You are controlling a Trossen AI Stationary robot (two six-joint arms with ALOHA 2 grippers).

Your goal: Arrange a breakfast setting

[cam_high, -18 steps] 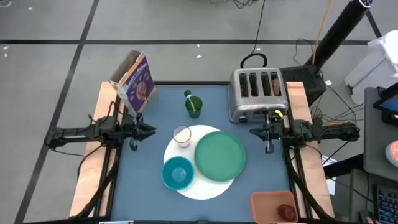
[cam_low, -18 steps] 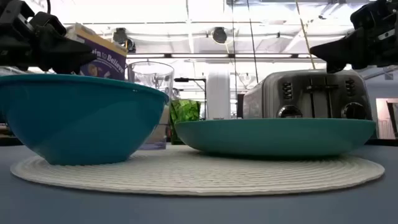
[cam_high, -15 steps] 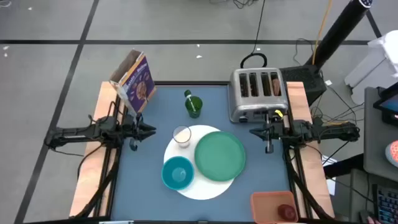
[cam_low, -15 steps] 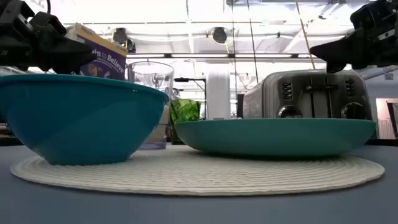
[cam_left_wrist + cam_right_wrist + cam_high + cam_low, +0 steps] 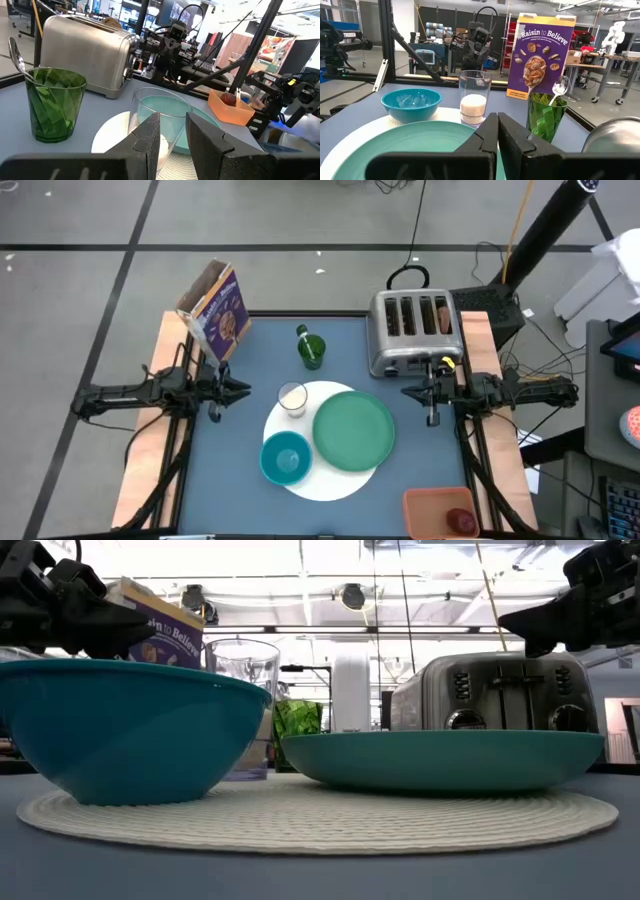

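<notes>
Nothing is moving between the earlier frames and this one: both arms are hanging exactly where they were, and every item is sitting in the same spot.

The left gripper (image 5: 243, 389) is hovering over the table's left side, its fingers parted a little and holding nothing. The right gripper (image 5: 407, 390) is hovering just in front of the toaster (image 5: 415, 330), clenched shut and empty.

The plate (image 5: 353, 431) and bowl (image 5: 286, 457) are resting side by side on the mat (image 5: 330, 483), with the glass (image 5: 292, 398) at the mat's far edge. The cup (image 5: 311, 351), with the spoon (image 5: 560, 86) standing in it, is waiting well behind the mat. The cereal box (image 5: 222, 310) is standing at the far left corner. The fruit (image 5: 459, 521) is lying in the tray (image 5: 425, 502) at the near right.

The next step is probably fetching an outlying piece. To do it well, the nearer arm should be opening wide before descending, gripping the cup low on its wall so the spoon is not tipping out.
</notes>
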